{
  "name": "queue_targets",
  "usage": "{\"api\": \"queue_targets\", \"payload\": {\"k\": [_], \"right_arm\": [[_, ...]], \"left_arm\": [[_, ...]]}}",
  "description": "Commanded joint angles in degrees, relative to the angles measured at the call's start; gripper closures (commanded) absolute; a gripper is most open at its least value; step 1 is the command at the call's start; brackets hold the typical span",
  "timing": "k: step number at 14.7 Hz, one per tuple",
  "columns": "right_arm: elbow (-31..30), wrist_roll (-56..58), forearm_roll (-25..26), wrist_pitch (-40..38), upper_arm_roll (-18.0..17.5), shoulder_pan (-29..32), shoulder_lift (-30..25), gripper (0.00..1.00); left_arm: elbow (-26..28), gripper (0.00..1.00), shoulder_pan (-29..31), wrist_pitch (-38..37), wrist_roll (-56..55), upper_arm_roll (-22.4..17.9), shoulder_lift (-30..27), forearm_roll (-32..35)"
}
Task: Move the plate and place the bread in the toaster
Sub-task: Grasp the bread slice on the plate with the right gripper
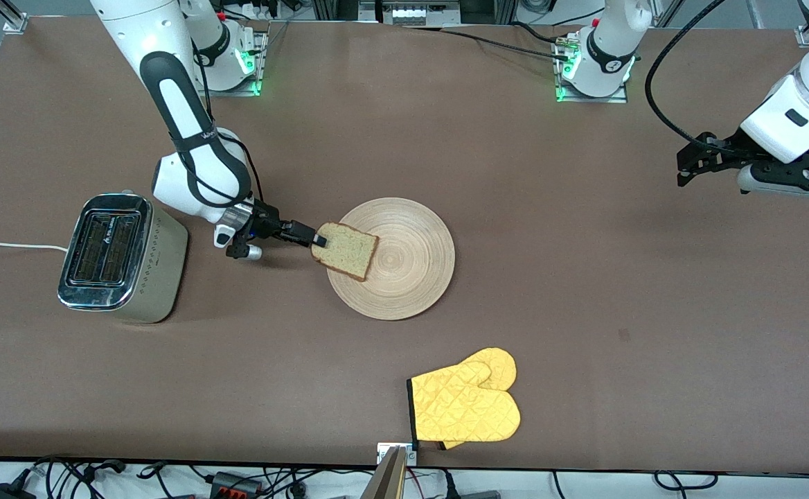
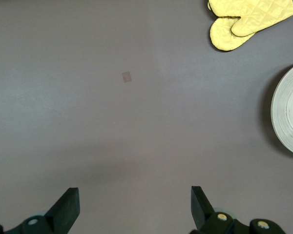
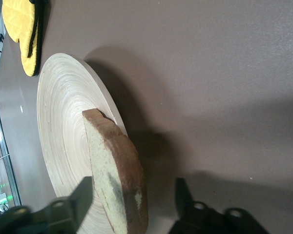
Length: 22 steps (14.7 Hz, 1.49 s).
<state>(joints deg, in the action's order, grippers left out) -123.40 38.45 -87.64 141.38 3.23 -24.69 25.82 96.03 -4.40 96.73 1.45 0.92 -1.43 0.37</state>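
A brown counter (image 1: 584, 291) holds a round wooden plate (image 1: 411, 267) with a bread slice (image 1: 344, 251) on its edge toward the toaster (image 1: 122, 258). The right hand (image 1: 316, 239) straddles the bread's edge, fingers apart, not yet pinching. The left hand (image 2: 134, 207) waits, fingers wide apart, above bare counter. Yellow oven mitts (image 1: 467, 405) lie nearer the camera.

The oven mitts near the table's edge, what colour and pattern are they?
The oven mitts are bright yellow with diamond quilting, dark-trimmed cuff; clearest in the front view.
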Motion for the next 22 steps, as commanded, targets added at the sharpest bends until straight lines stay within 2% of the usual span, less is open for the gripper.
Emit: {"api": "queue_targets", "payload": {"k": [1, 3, 5, 6, 8, 9, 15, 18, 22], "right_arm": [[0.53, 1.90, -2.36, 0.39, 0.03, -0.28, 0.37, 0.49], [0.53, 1.90, -3.49, 0.39, -0.06, -0.36, 0.29, 0.52], [1.32, 1.90, -5.08, 0.39, -0.06, -1.06, 0.37, 0.64], [1.32, 1.90, -5.17, 0.39, -0.06, -1.33, 0.37, 0.70], [1.32, 1.55, -5.35, 0.47, -0.06, -1.24, 0.46, 0.92], [1.41, 1.37, -5.35, 0.56, -0.06, -1.16, 0.46, 1.00], [4.75, -0.29, -4.21, 0.74, 0.81, -0.19, -0.77, 1.00], [7.82, -9.31, 2.27, 0.65, 0.99, -0.28, -1.56, 1.00], [12.30, -24.00, 20.18, -0.75, 1.08, -0.10, -2.53, 1.00]], "left_arm": [[-1.55, 0.00, 0.36, -0.31, 0.22, 0.22, 0.91, 0.24], [-1.55, 0.00, 0.36, -0.49, 0.22, 0.22, 0.91, 0.24], [-1.55, 0.00, 0.27, -0.67, 0.22, 0.22, 0.91, 0.24], [-1.55, 0.00, 0.27, -0.67, 0.22, 0.22, 0.91, 0.24], [-1.55, 0.00, 0.27, -0.75, 0.22, 0.22, 0.91, 0.24], [-1.55, 0.00, 0.27, -0.75, 0.22, 0.22, 0.91, 0.24], [-1.55, 0.00, 0.36, -0.84, 0.22, 0.22, 0.91, 0.24], [-1.55, 0.00, 0.36, -1.19, 0.22, 0.22, 0.99, 0.24], [-1.64, 0.00, 0.36, -1.02, 0.39, 0.05, 1.08, 0.24]]}}
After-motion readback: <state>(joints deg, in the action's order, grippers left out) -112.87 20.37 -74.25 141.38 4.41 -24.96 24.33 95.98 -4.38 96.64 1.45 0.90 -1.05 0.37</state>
